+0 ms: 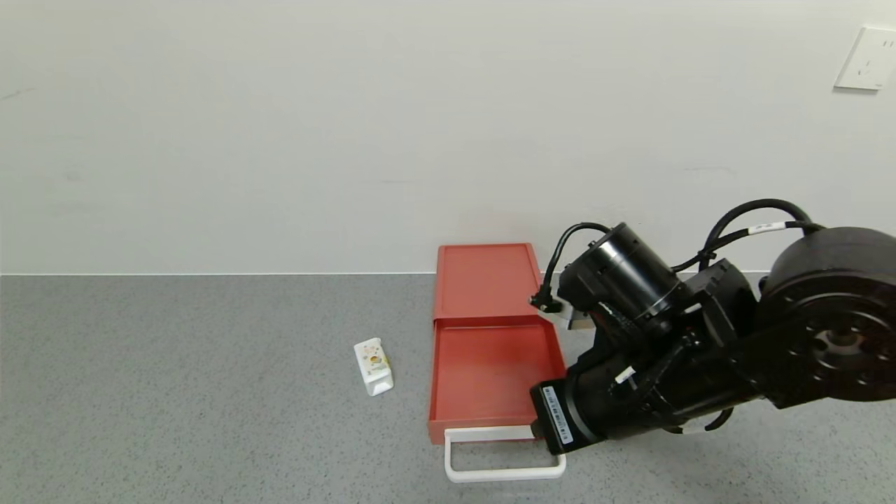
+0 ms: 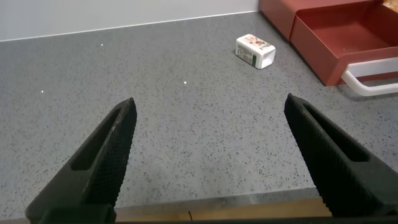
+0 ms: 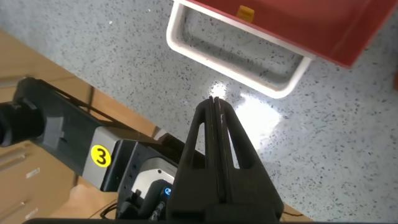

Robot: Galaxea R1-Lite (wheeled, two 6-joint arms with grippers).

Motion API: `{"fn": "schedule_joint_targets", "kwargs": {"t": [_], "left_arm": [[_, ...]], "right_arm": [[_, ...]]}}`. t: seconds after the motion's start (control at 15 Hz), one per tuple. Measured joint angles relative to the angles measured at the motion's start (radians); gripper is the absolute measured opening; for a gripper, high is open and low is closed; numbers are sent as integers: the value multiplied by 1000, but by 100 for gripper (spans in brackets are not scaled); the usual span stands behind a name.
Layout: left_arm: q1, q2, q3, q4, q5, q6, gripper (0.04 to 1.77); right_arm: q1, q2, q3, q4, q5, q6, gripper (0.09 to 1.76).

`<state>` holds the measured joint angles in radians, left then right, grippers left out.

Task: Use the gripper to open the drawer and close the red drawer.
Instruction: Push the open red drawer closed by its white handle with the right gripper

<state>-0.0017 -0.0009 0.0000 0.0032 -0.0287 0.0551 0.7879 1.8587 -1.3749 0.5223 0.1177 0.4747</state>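
Observation:
The brick-red drawer (image 1: 483, 280) lies flat near the wall. Its tray (image 1: 490, 371) is pulled out toward me, and the white loop handle (image 1: 500, 462) sits at the front. The tray (image 2: 348, 37) also shows in the left wrist view. My right arm's tip with its barcode label (image 1: 558, 418) is at the handle's right end; its fingers are hidden there. In the right wrist view my right gripper (image 3: 216, 102) is shut and empty, just short of the handle (image 3: 236, 59), not touching it. My left gripper (image 2: 208, 109) is open and empty over bare table.
A small white carton (image 1: 374, 365) lies left of the tray and also shows in the left wrist view (image 2: 255, 50). The table's grey front edge (image 2: 217, 208) is just below the left gripper. A wall socket (image 1: 866, 59) is at the upper right. My base (image 3: 99, 155) is below the table edge.

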Motion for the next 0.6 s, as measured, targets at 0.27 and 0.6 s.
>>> {"fn": "schedule_joint_targets", "kwargs": {"t": [0.27, 0.6], "left_arm": [[0, 0, 0, 0, 0, 0, 172], [0, 0, 0, 0, 0, 0, 172]], "right_arm": [[18, 84, -34, -3, -22, 20, 11], [43, 160, -71, -3, -48, 64, 11]]}}
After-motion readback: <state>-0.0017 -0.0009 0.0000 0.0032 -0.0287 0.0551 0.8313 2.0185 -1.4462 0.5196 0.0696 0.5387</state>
